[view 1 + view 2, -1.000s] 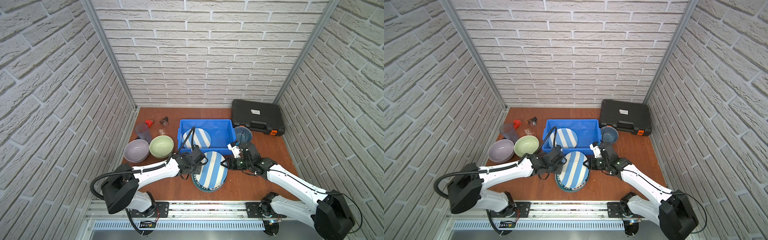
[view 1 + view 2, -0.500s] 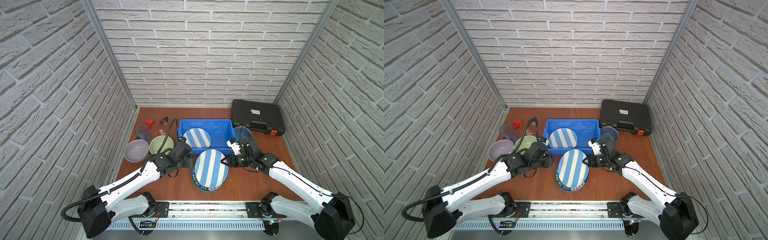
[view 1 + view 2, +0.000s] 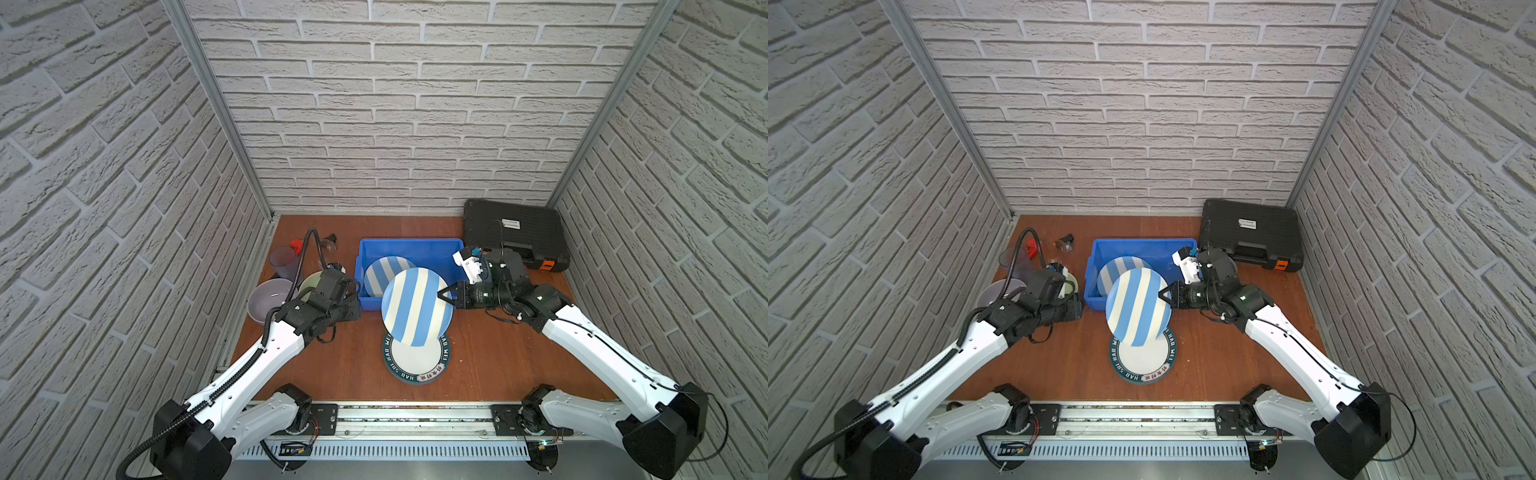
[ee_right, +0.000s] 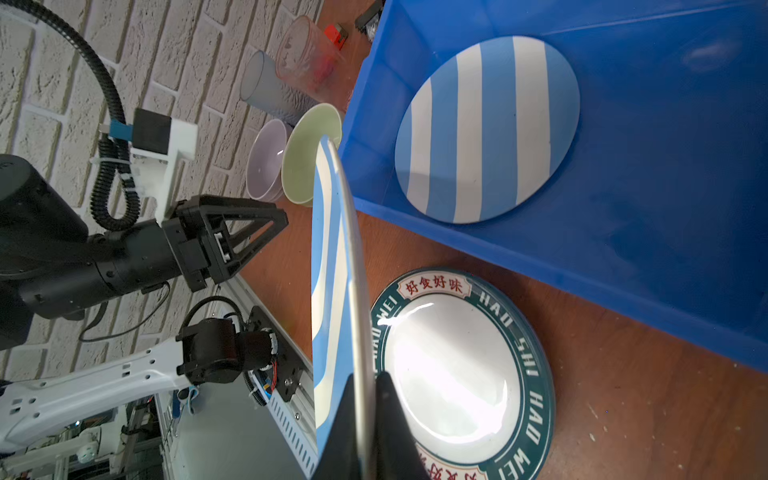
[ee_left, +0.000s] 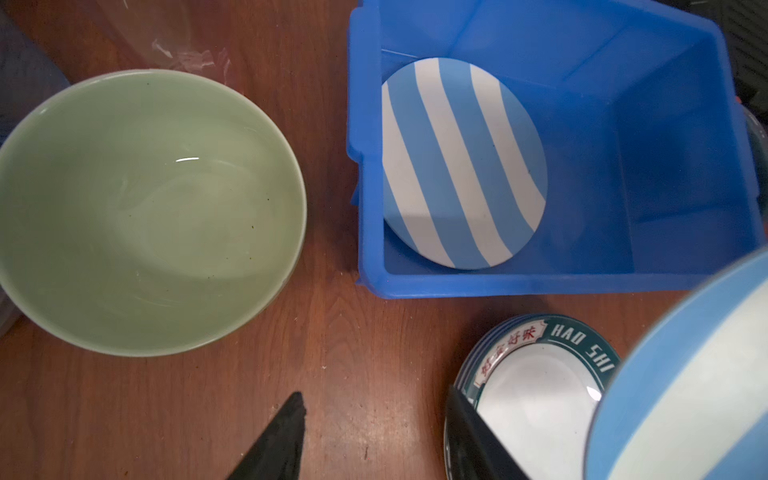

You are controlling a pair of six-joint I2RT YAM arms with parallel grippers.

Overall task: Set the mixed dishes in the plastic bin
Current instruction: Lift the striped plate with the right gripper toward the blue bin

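Observation:
My right gripper is shut on the rim of a blue-white striped plate. The plate hangs tilted in the air, over the front edge of the blue plastic bin. Under it a teal-rimmed white plate lies flat on the table. A second striped plate leans inside the bin on its left side. My left gripper is open and holds nothing, left of the bin beside the pale green bowl.
A lavender bowl and a translucent tumbler stand by the left wall, with a small red object behind them. A black tool case lies at the back right. Bare wooden table shows in front.
My right gripper has raised the striped plate off the teal-rimmed plate and carried it toward the bin. The left gripper opened, left the plate's edge and drew back to the left.

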